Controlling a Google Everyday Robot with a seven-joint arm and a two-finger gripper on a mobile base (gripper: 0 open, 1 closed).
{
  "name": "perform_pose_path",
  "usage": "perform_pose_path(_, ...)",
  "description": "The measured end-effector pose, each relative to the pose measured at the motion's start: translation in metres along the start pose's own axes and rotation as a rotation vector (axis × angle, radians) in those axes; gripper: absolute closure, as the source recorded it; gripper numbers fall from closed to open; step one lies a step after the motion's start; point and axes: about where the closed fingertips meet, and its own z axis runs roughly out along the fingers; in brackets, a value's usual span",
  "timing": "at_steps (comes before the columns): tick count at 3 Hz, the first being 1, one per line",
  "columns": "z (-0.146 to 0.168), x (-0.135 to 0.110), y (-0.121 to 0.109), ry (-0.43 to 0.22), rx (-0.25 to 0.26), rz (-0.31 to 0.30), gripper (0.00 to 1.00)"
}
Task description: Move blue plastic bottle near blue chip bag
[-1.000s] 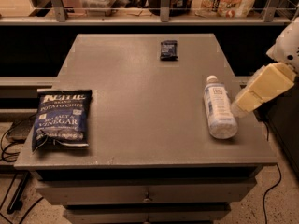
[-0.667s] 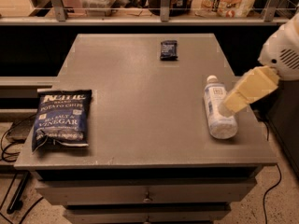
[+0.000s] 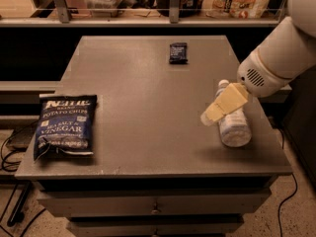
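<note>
Having shifted leftward, claw (image 3: 210,115) now over blue plastic bottle (image 3: 235,130); grip unclear.

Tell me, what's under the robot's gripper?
The gripper hangs over the table's right side. Under it lies the bottle, on its side. The gripper covers part of it.

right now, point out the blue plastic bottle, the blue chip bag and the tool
blue plastic bottle (image 3: 237,128): camera view, lower body
blue chip bag (image 3: 64,125): camera view, middle of front
tool (image 3: 208,118): camera view, its tip, by the bottle
</note>
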Motion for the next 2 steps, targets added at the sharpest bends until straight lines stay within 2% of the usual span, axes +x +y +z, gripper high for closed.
perform_pose_path(1, 0.034, 0.001, -0.005, 0.05, 0.021, 0.057, 0.0)
perform_pose_path(2, 0.06, 0.008, -0.01, 0.096, 0.022, 0.114, 0.16)
